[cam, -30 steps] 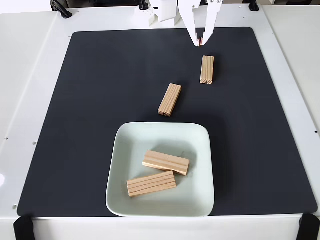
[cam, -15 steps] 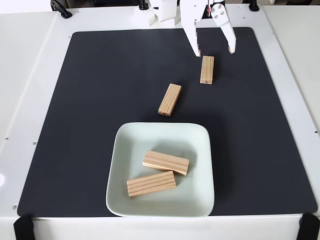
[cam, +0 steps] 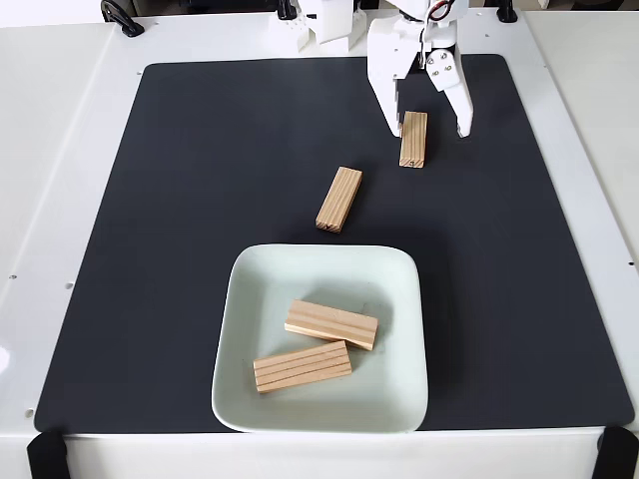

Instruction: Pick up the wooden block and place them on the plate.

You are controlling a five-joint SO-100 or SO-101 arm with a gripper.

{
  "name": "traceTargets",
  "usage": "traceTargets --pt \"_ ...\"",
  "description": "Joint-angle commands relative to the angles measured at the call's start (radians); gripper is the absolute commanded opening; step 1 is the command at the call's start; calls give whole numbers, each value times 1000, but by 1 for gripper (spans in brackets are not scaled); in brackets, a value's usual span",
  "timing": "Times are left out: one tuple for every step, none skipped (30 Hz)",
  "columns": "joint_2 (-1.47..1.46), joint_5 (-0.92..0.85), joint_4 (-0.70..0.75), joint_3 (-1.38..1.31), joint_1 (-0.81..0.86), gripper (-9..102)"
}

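Observation:
A light-tan wooden block (cam: 413,139) lies upright in the picture on the black mat, near the far right. My white gripper (cam: 428,131) hangs open over it, one fingertip to its left and the other well to its right, neither touching it. A second wooden block (cam: 339,199) lies tilted a little nearer, left of the first. The pale mint plate (cam: 246,291) sits at the near middle with two more blocks (cam: 331,324) (cam: 302,366) lying inside it.
The black mat (cam: 200,200) covers most of the white table (cam: 60,150). White arm base parts (cam: 324,25) stand at the far edge. Black clamps (cam: 45,454) sit at the near corners.
The gripper opened from nearly shut and came down and toward the camera, so its fingers now straddle the far block. The blocks and plate have not moved.

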Motion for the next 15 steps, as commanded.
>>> traceTargets --pt "-9 9 -11 -55 2 33" --pt "-14 9 -11 -60 2 33" --pt "-18 9 -11 -60 2 33" --pt "-21 9 -11 -60 2 33" --pt "-25 9 -11 -60 2 33" --pt "-29 8 -11 -58 2 33" --pt "-29 5 -11 -55 2 33" --pt "-29 3 -11 -52 2 33" --pt "-29 0 -11 -49 2 33" --pt "-29 0 -11 -46 2 33" --pt "-31 -2 -11 -46 2 33" --pt "-34 -2 -11 -46 3 33" --pt "-38 -2 -11 -46 8 33" --pt "-43 -2 -11 -46 9 33" --pt "-48 -3 -11 -46 9 33"
